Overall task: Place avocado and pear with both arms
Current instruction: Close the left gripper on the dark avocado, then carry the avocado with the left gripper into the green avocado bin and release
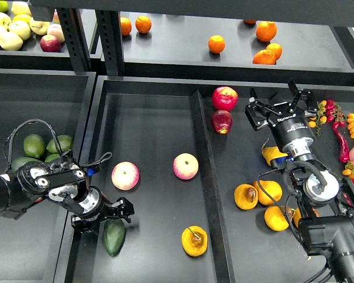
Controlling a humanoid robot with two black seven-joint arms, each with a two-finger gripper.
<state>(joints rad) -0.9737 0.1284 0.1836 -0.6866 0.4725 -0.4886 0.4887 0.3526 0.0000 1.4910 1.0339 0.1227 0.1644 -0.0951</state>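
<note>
The dark green avocado [114, 236] lies on the floor of the middle tray [153, 135], near its front left corner. My left gripper [104, 216] is open just above it, with a finger on either side of its top end, not closed on it. The golden pear [194, 240] lies in the same tray at the front right, stem hollow up, free of both grippers. My right gripper [278, 103] is open and empty over the right tray [248, 171], far from the pear.
Two pink-and-yellow apples [125, 175] [185, 166] lie mid-tray. Red apples [224, 98], several more pears [268, 191] and chillies [342, 144] fill the right tray. Lighter avocados [34, 145] sit in the left tray. Oranges [216, 43] lie on the back shelf.
</note>
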